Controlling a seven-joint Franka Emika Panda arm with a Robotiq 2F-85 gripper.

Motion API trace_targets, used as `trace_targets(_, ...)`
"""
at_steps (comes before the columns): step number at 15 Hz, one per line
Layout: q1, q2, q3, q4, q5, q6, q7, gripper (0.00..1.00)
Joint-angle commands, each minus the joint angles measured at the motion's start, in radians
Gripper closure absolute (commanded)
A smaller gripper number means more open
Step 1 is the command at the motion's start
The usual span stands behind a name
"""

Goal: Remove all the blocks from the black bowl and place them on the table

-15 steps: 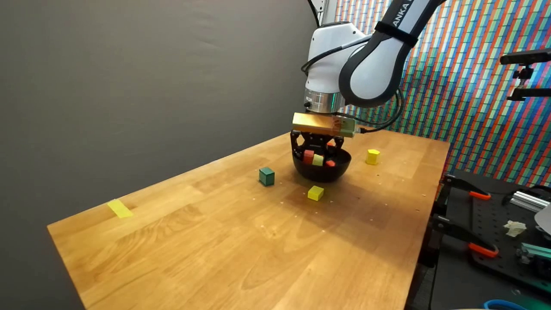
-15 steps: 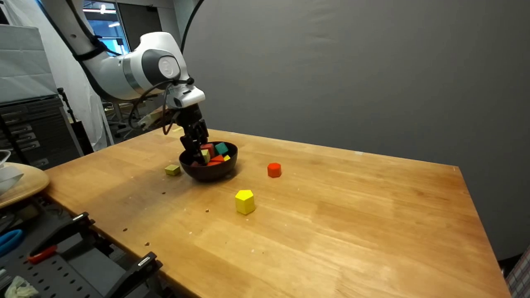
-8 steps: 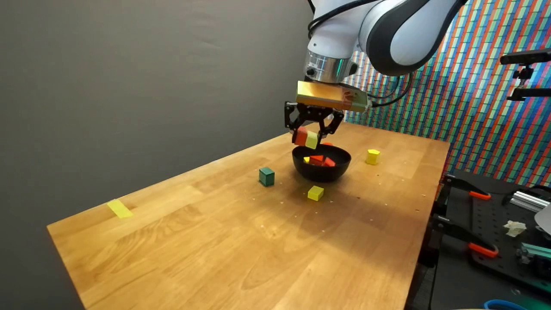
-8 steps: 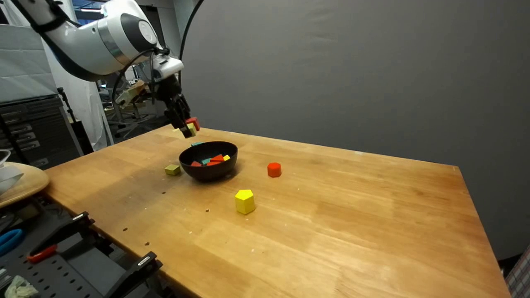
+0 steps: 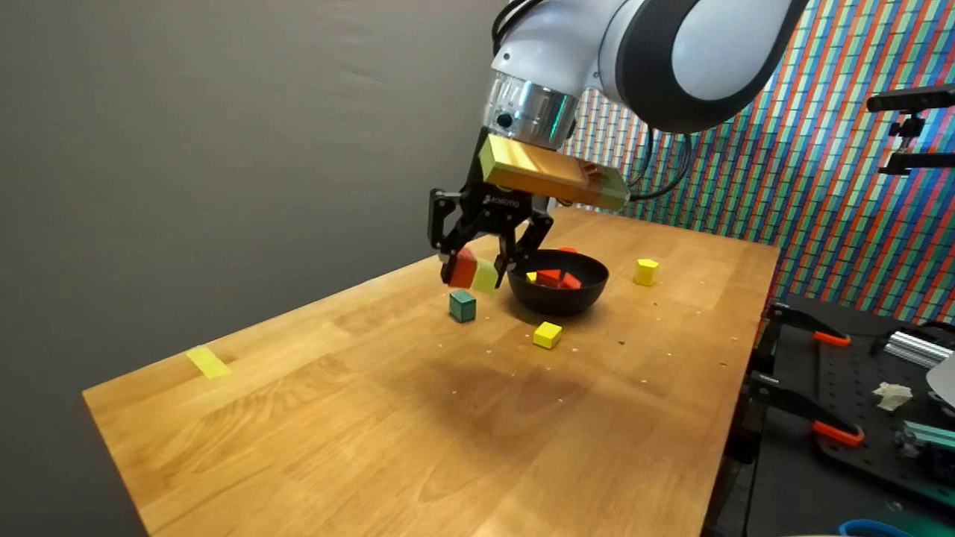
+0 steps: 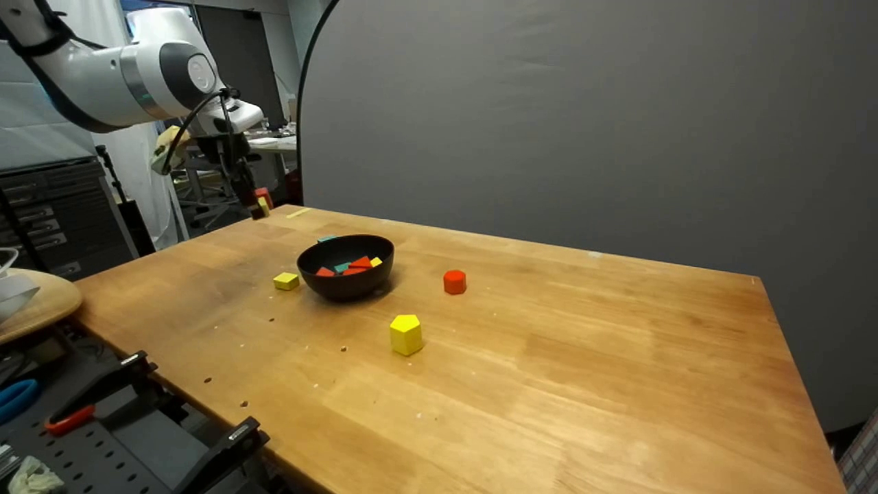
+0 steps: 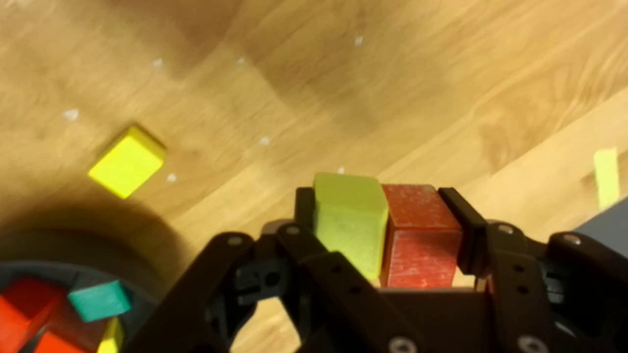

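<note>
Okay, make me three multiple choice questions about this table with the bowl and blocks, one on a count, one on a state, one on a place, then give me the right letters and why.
1. How many objects does the hand hold?
A. One
B. Two
C. Four

2. How does the black bowl stand on the table?
A. Upside down
B. On its side
C. Upright

3. Where is the yellow pentagonal block?
A. On the table
B. In the black bowl
C. In the hand

1: B, the wrist view shows a yellow-green block and a red block clamped side by side.
2: C, its opening faces up with red blocks inside.
3: A, both exterior views show it resting there, apart from the black bowl.
</note>
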Motion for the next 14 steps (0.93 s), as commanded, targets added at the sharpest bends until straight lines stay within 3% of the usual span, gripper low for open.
trace_targets(1, -0.152, 0.193, 0.204, 0.188, 0.161, -0.087, -0.268, 0.62)
trace_targets(2, -0.147, 0.234, 0.207, 0.233, 0.202, -0.143, -0.337, 0.55)
trace_targets(4, -0.131, 0.283, 0.187, 0.313, 0.232, -0.291, -0.439, 0.11)
trace_targets(8, -0.047, 0.311, 0.081, 0.413, 0.163, -0.497, -0.473, 0.0)
trace_targets(14, 0.02, 0.204, -0.029, 0.372, 0.046, -0.55, -0.364, 0.0)
